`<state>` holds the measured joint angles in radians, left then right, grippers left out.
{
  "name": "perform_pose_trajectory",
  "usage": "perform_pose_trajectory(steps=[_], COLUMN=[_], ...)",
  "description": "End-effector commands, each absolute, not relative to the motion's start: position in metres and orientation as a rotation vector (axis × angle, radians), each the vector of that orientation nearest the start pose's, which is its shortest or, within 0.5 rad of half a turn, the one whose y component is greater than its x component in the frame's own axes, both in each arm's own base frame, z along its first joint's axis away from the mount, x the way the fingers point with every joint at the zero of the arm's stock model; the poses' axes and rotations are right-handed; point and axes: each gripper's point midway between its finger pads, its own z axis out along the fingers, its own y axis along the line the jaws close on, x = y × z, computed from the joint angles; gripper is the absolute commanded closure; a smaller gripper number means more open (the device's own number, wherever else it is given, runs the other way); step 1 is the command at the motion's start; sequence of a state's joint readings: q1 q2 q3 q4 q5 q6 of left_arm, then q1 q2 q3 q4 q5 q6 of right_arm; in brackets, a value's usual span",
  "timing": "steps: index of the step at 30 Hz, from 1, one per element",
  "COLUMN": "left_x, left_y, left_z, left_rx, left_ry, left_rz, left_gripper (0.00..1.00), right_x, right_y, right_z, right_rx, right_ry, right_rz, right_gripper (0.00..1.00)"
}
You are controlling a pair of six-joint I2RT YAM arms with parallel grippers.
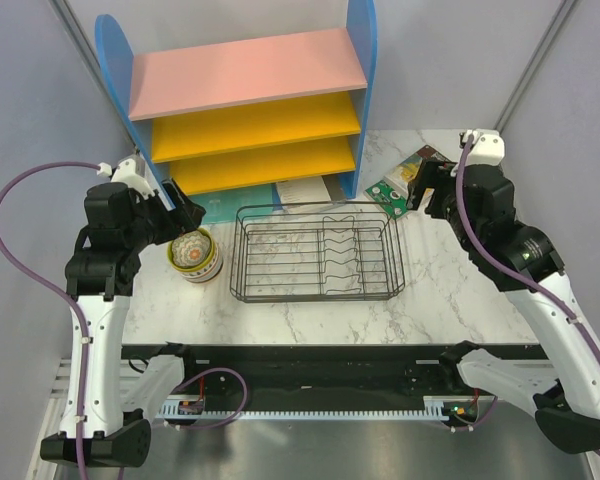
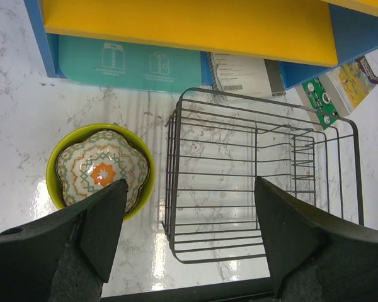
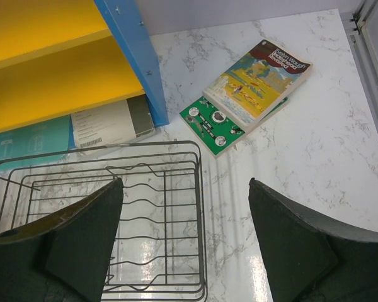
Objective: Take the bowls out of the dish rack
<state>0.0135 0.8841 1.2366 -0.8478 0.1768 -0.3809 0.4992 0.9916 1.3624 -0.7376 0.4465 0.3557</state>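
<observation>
The black wire dish rack [image 1: 315, 250] stands mid-table with nothing in it; its left rim [image 2: 171, 189] and right rim [image 3: 199, 207] show in the wrist views. Left of it on the marble sits a patterned bowl [image 1: 192, 247] [image 2: 101, 170] nested inside a yellow-green bowl [image 1: 202, 270] [image 2: 53, 163]. My left gripper [image 1: 185, 215] [image 2: 190, 182] hangs open above the gap between the bowls and the rack, holding nothing. Over the rack's far right corner, my right gripper [image 1: 420, 190] [image 3: 186, 182] is open and empty.
A blue shelf unit [image 1: 250, 100] with pink and yellow boards stands behind the rack. Two books [image 1: 400, 185] [image 3: 258, 75] lie at the back right. A teal sheet [image 2: 132, 63] and a paper booklet [image 3: 107, 123] lie under the shelf.
</observation>
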Motion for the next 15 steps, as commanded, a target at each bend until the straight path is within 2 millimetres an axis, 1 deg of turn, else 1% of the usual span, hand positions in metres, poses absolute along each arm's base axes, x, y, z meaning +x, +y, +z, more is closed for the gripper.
perform_pose_trajectory(steps=[1,3,7,15], left_x=[0.2562,0.2561,0.2574,0.2594], left_y=[-0.0487,-0.0494,-0.0523,-0.054], left_z=[0.3097,0.3097,0.309,0.3094], left_rx=[-0.297,-0.296,-0.295,-0.288], left_ry=[2.063,2.063,2.072,2.078], left_rz=[-0.45,-0.453,-0.475,-0.485], left_gripper=[0.12,0.12,0.12,0.11], right_x=[0.2844,0.2855,0.2865,0.2846], right_y=[0.0845,0.0855,0.0869,0.0851], right_z=[0.3907,0.3904,0.3818,0.3824], right_rx=[0.178,0.171,0.17,0.163], right_ry=[1.828,1.83,1.849,1.839], right_rz=[0.192,0.191,0.188,0.185], right_gripper=[0.12,0.12,0.12,0.13])
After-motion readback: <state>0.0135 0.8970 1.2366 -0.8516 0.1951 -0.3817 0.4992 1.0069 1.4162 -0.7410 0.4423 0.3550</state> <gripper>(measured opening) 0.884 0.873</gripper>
